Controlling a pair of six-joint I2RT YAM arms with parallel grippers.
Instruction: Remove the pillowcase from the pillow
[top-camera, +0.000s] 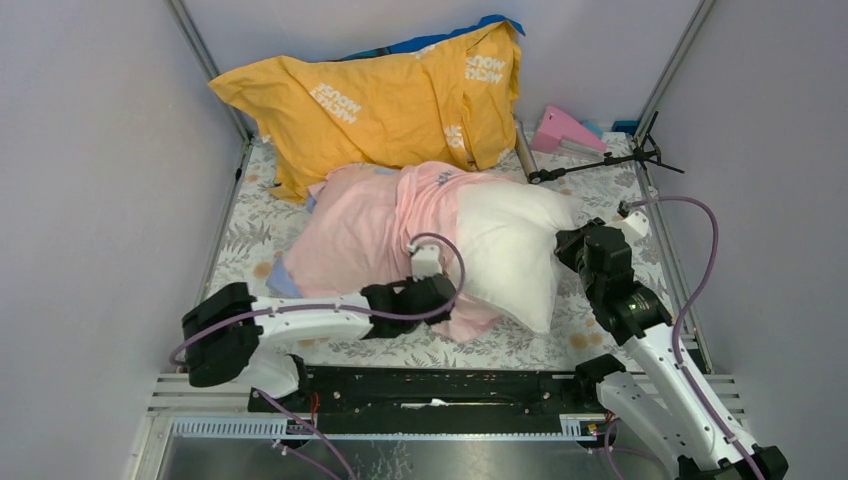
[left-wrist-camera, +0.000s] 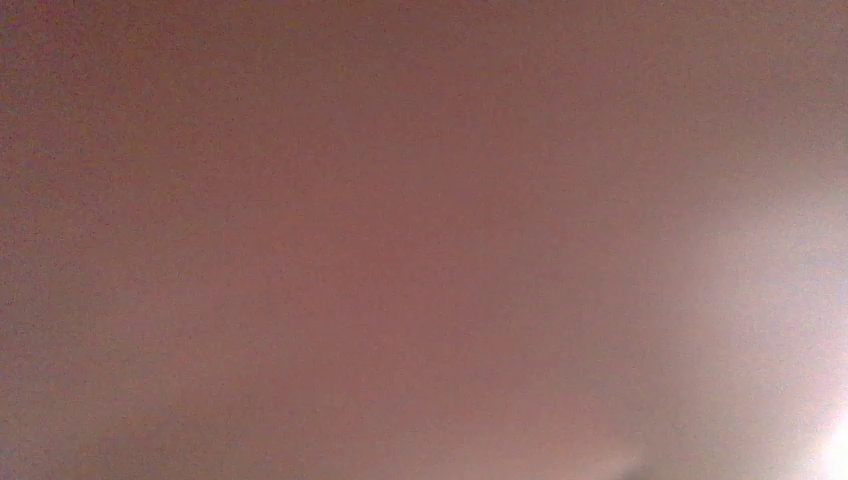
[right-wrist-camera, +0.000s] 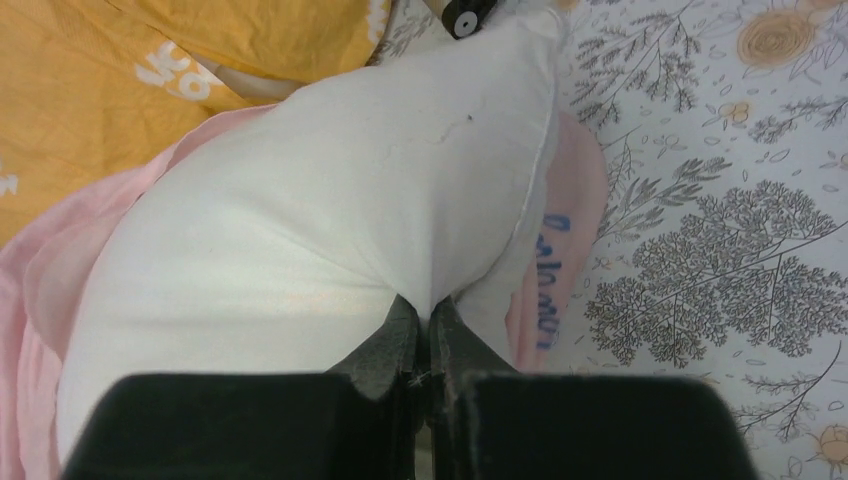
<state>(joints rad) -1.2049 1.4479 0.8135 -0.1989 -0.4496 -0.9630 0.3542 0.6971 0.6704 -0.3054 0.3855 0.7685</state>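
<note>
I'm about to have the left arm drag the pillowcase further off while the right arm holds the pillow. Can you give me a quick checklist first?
1. Right gripper shut on the pillow edge: ok, its fingers pinch white fabric.
2. Right gripper free of the pillowcase: ok, the pink cloth lies beside the fingers, not between them.
3. Left gripper holding the pillowcase: cannot tell; its wrist view is only a pink blur.
4. Pillow partly out: ok, its right half is bare in the top view.
5. Yellow cushion apart from the pillowcase: not ok, it seems to rest against the back edge.
</note>
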